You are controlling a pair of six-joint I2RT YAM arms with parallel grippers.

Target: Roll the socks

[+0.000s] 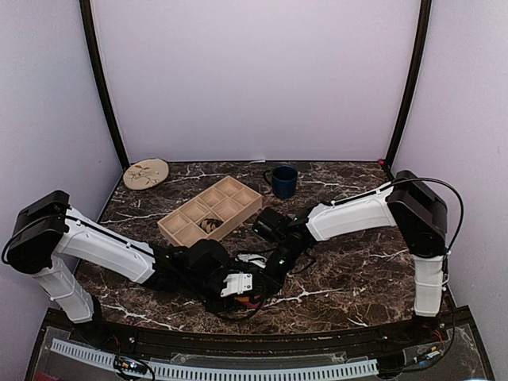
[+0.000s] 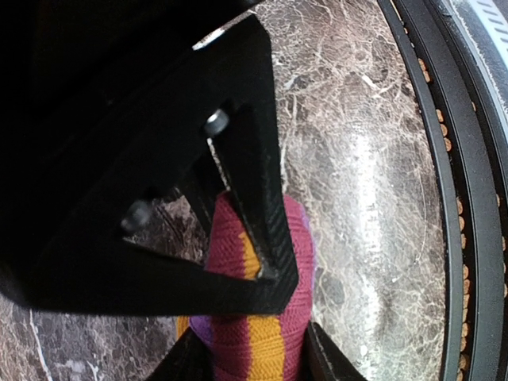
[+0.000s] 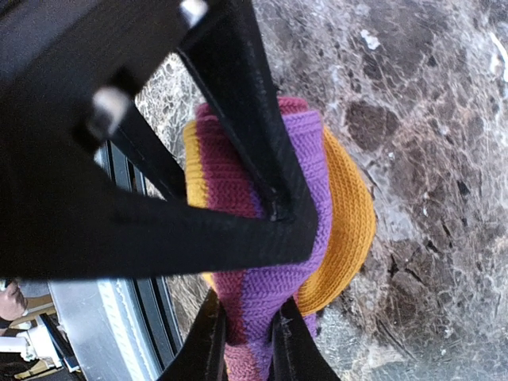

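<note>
The striped sock [image 3: 313, 167] is folded into a thick small bundle with bands of purple, dark red and orange. The knit is ribbed, and each row of stitches shows clearly. An orange part bulges out on one side like a rounded cap. The bundle lies on the table [image 1: 349, 262] near its front edge, a little left of the middle, between the two arms.

The left gripper [image 1: 244, 290] and the right gripper [image 1: 263, 284] meet at this place. The right one is clenched on the striped sock, the left one is still part open around it. In each wrist view a black finger [image 3: 254, 135] crosses over the fabric, and two dark tips show beside the bundle below.

The table is dark brown marble with white veins, smooth and a little shiny. A black ridged rail [image 2: 444, 198] runs along the front edge, just beside the sock.

Farther back stand a pale wooden tray [image 1: 171, 226] with square compartments, a dark blue mug [image 1: 282, 181] and a round beige plate [image 1: 146, 173], all well apart from the sock. To the right of the grippers the marble is bare.
</note>
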